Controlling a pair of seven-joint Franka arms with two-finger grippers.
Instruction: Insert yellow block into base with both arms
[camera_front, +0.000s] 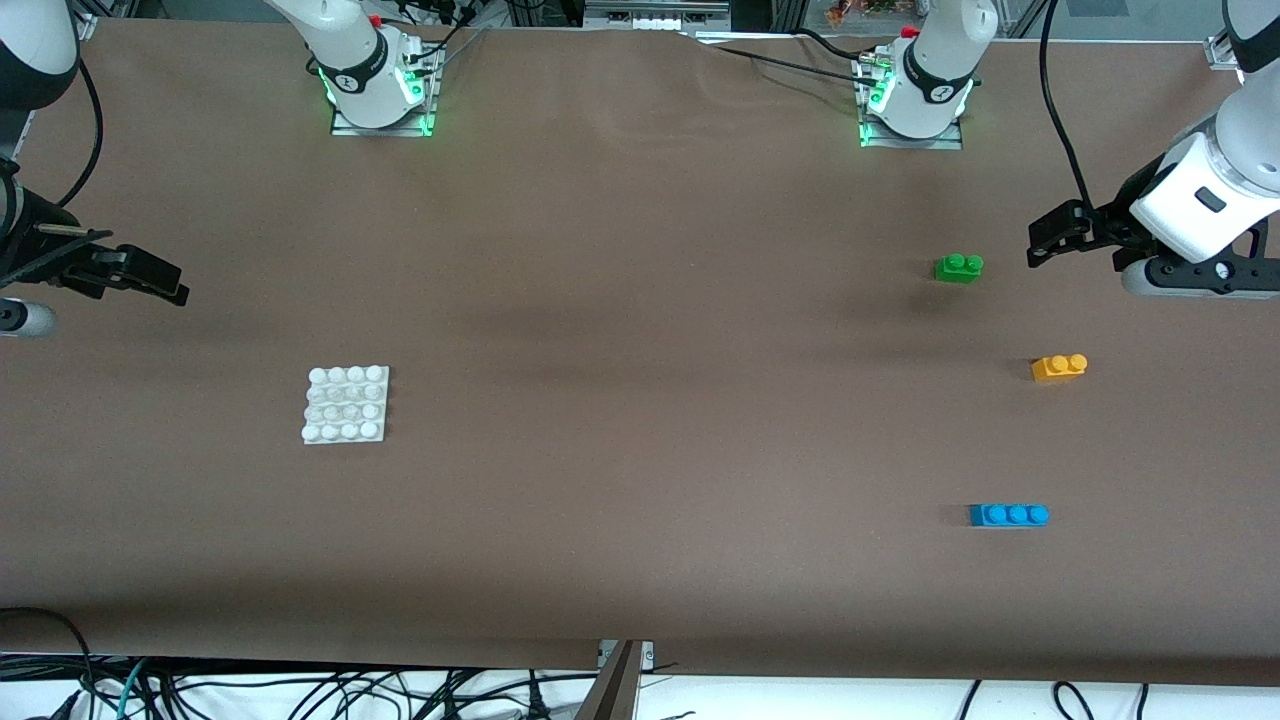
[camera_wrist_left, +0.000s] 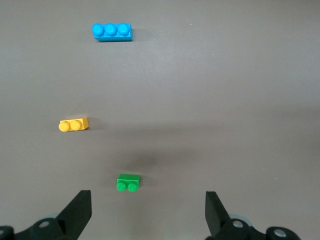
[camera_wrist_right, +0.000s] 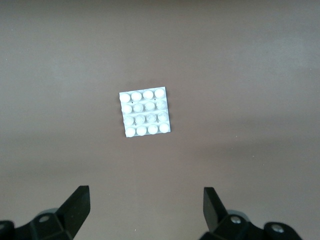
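Your yellow block (camera_front: 1059, 367) lies flat on the bench (camera_front: 640, 300), studs up, toward the left arm's end, with the green brick (camera_front: 959, 267) farther from the front camera and the longer blue brick (camera_front: 1008, 515) nearer to it, all three well apart. The base (camera_front: 346, 404) sits alone toward the right arm's end, well apart from the block, studs up. The left tool (camera_front: 1050, 240) hangs over the bench near the green brick, fingers spread wide and holding nothing; the right tool (camera_front: 150, 280) hovers at its own end, likewise spread and empty, with the base ahead of it. Nothing is grasped yet, so I judge the step in hand to be the pick. Bring the left tool over the yellow block, not the green one farther from the front camera, straddle its narrow sides, and descend squarely. Let the right tool steady the base by an edge.
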